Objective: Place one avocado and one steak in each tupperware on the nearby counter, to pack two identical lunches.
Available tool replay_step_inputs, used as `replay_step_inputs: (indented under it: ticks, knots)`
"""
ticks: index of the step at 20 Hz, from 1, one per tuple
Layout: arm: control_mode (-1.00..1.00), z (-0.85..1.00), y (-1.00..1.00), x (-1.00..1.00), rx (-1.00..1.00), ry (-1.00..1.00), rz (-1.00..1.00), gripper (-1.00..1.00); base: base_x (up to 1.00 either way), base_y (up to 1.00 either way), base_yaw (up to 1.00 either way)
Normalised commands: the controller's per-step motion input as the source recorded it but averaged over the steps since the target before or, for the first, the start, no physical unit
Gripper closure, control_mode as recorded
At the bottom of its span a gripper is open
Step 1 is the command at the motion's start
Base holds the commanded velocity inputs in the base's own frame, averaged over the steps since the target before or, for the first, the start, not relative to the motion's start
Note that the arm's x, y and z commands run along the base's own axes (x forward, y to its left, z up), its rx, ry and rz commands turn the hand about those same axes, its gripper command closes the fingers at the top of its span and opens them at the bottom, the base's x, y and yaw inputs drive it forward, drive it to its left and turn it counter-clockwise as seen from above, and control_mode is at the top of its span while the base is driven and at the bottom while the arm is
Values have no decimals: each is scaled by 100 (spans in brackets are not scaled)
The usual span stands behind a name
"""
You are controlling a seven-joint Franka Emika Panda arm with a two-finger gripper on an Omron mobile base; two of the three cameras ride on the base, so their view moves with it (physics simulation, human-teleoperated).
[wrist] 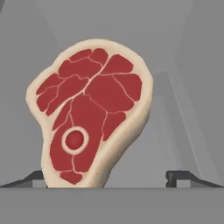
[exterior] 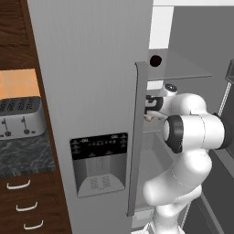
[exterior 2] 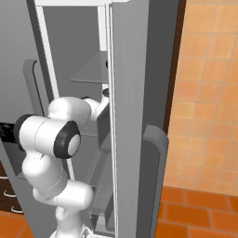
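Observation:
A raw red steak with a pale fat rim and a round bone lies on a grey fridge shelf, close in front of the hand. My gripper is open, with one dark fingertip on each side of the steak's near end, not touching it. From the left base view the hand reaches into the open fridge at mid-shelf height, partly hidden behind the door handle. The speckled counter is at the left. The avocado and the tupperware are out of view.
The grey fridge door with its dispenser panel stands between arm and counter. A silver toaster sits on the counter. A small dark round thing rests on the upper shelf. The other fridge door borders the arm's right.

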Motion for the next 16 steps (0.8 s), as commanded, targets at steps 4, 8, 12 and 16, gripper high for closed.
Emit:
replay_step_inputs:
  ticks: [4,8,12,16]
  knots:
    - [-100,-30,11,31,0,0,0,-100,0,0,0]
    - [-100,-3,5,26,0,0,0,-100,0,0,0]
    - [-100,-14,9,14,0,0,0,100,0,0,0]
    - [-100,-21,20,11,0,0,0,100,0,0,0]
